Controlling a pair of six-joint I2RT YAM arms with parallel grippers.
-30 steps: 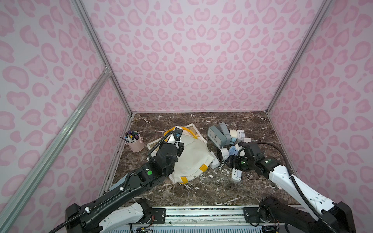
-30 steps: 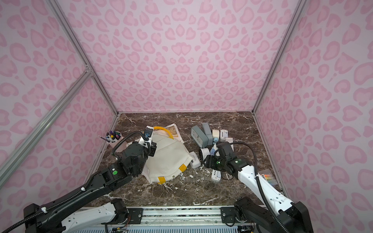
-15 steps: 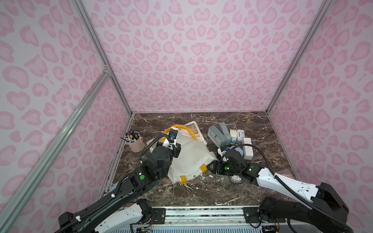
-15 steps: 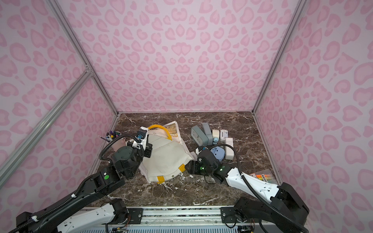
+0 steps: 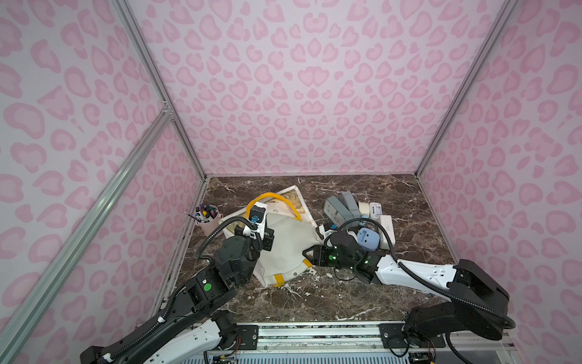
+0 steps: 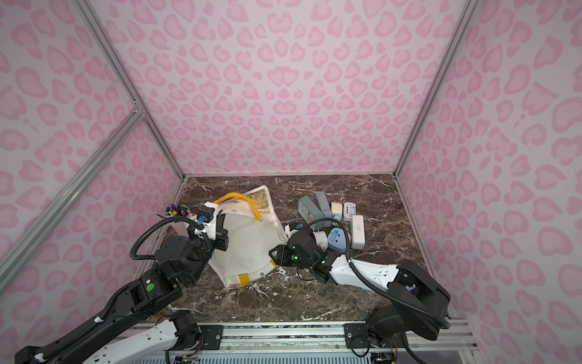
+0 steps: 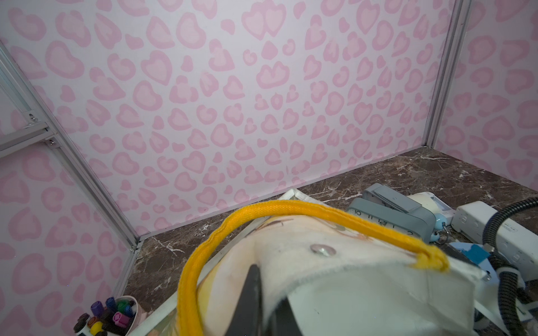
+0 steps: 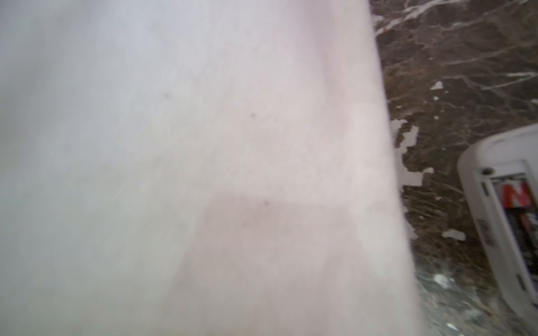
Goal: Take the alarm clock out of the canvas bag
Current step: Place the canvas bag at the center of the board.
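The canvas bag [image 5: 283, 249] lies on the table [image 5: 362, 302] between the pink pen cup [image 5: 208, 222] and the clocks [image 5: 350, 205], its rim pinched tight in our left fingers [image 7: 253, 292]. Our right fingers [image 5: 310, 255] were by the clocks a second ago and now sit at the bag's edge; we cannot tell if they grip. We count one bag, two grey clocks [image 5: 333, 210], one blue clock [image 5: 368, 242] and one cup.

The left arm [image 5: 201, 286] reaches forward with its wrist raised, and the left tool [image 7: 266, 302] is clamped tight on the rim of the canvas bag [image 5: 283, 249]. The right arm [image 5: 419, 274] stretches low toward the left, the right tool [image 5: 308, 253] at the bag's edge, its jaws half open.
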